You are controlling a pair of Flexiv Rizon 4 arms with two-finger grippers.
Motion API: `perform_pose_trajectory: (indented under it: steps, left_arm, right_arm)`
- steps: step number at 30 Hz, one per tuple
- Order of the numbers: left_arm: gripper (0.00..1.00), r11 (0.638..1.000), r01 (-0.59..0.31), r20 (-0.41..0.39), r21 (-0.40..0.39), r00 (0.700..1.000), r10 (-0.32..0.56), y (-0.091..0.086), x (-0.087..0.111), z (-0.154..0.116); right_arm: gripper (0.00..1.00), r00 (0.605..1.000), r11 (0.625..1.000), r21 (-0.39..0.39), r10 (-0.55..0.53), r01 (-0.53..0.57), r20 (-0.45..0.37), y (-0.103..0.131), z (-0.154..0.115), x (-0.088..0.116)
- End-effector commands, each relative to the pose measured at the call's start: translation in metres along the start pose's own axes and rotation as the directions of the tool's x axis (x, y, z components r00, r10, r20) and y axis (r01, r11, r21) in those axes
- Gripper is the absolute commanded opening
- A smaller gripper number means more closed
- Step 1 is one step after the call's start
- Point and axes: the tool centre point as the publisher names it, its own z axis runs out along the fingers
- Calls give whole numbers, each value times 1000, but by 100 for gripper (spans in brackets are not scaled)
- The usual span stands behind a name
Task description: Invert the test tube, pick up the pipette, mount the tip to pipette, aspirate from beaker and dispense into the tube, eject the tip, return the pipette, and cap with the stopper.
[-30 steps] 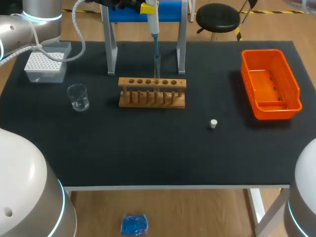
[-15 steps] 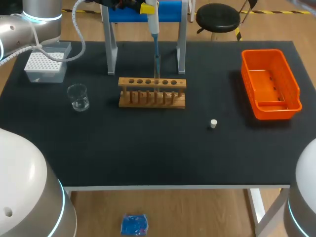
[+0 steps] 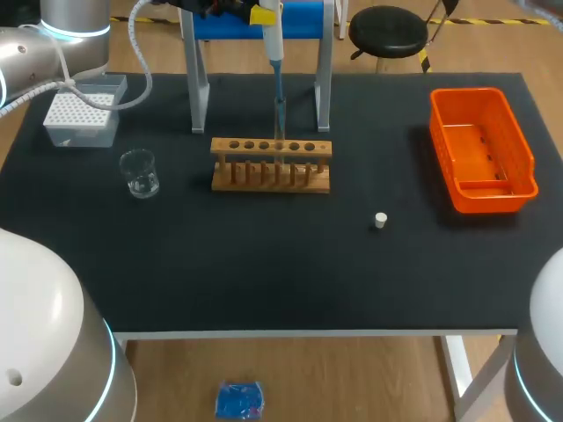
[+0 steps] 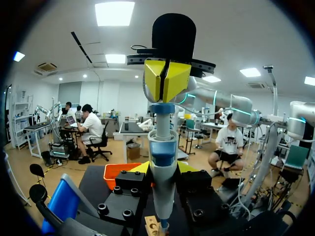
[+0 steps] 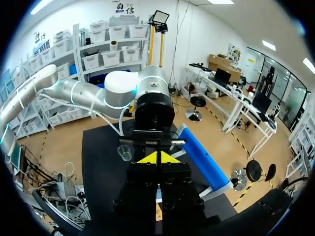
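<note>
A tip box [image 3: 79,119] and beaker [image 3: 139,172] are seen at the worktop's [image 3: 264,255] left. In the middle, the pipette [image 3: 274,40] is held upright over the rack [image 3: 271,164], pinched by the left tool [image 4: 163,168]; the right tool [image 5: 157,158], fingers pressed together, is set on its top. The stopper [image 3: 380,220] lies right of the rack, with an orange bin [image 3: 479,145] beyond.

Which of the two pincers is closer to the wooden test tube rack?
Left. The left pincer grips the pipette by its body, with the wooden test tube rack just ahead of it; the right pincer sits shut at the pipette's top end, farther away.
</note>
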Motion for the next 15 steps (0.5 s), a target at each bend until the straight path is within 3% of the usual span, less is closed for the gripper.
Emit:
perform_pose_trajectory:
  steps: [1, 15]
  left_arm:
    - [0, 1000, 0, -3, 0, 1000, 0, -1, -1, -1]
    - [0, 1000, 0, -3, 0, 1000, 0, -1, -1, -1]
  right_arm:
    - [0, 1000, 1000, 5, 1, -1, -2, -1, 0, 0]
    - [0, 1000, 1000, 18, 0, 0, -13, -7, 5, -1]
